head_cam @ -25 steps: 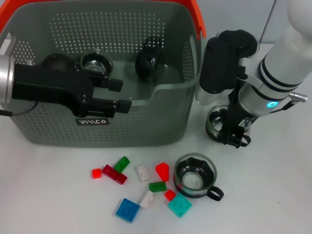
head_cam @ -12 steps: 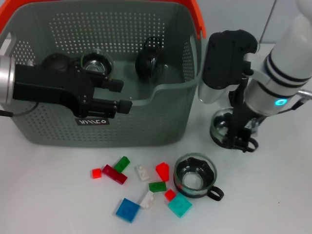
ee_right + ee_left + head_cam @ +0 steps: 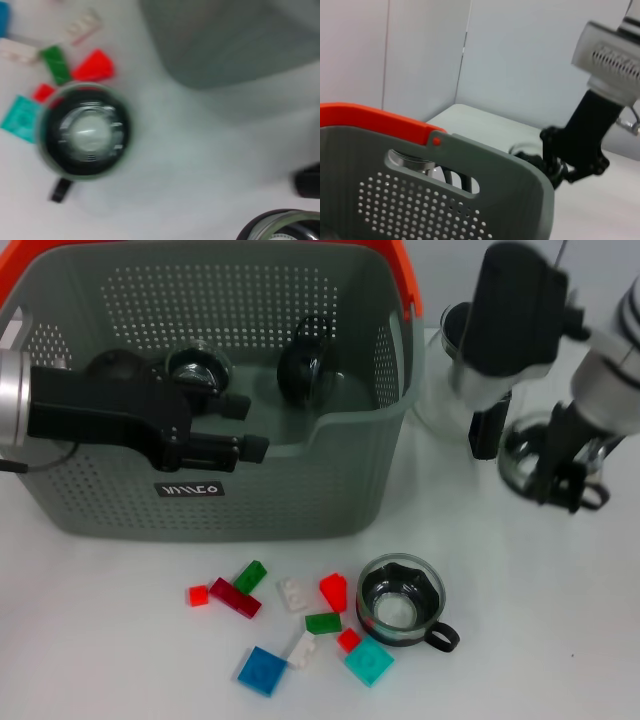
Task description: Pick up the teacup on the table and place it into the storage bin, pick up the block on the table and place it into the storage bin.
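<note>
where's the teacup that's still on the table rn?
Head view: the teacup sits on the table right of the scattered blocks, in front of the storage bin.

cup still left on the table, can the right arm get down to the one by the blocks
Probably yes: the teacup stands upright in the open, blocks only on one side, and the right gripper hovers nearby, beside the storage bin.

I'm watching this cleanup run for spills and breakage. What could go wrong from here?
1. The right claw holds a glass teacup close beside the glass pot; a swing might knock the pot.
2. The storage bin already holds glass teacups; a dropped one could chip them.
3. The left claw hangs inside the bin, crowding the drop spot.
</note>
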Robot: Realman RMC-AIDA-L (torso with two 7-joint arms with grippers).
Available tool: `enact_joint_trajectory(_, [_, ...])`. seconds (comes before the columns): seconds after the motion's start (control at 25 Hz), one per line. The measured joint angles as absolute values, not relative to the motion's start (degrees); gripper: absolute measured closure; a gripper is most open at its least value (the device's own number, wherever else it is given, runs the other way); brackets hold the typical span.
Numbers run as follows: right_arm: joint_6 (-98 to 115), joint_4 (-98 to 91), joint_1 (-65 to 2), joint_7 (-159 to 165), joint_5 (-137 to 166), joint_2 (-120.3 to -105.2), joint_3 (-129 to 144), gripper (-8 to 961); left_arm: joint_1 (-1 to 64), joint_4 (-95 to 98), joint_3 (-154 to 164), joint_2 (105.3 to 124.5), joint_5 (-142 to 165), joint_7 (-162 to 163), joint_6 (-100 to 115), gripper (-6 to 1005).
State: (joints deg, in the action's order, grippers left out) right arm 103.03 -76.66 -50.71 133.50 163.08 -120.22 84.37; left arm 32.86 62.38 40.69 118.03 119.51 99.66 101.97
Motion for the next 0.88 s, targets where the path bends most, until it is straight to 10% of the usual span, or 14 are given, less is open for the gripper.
enact_joint_trajectory(0.88, [102.6,-99.4,-48.3,132.2,160.8,-119.81,67.4,896,32.6,62.3,40.7,117.77,119.4,99.7,100.3,372])
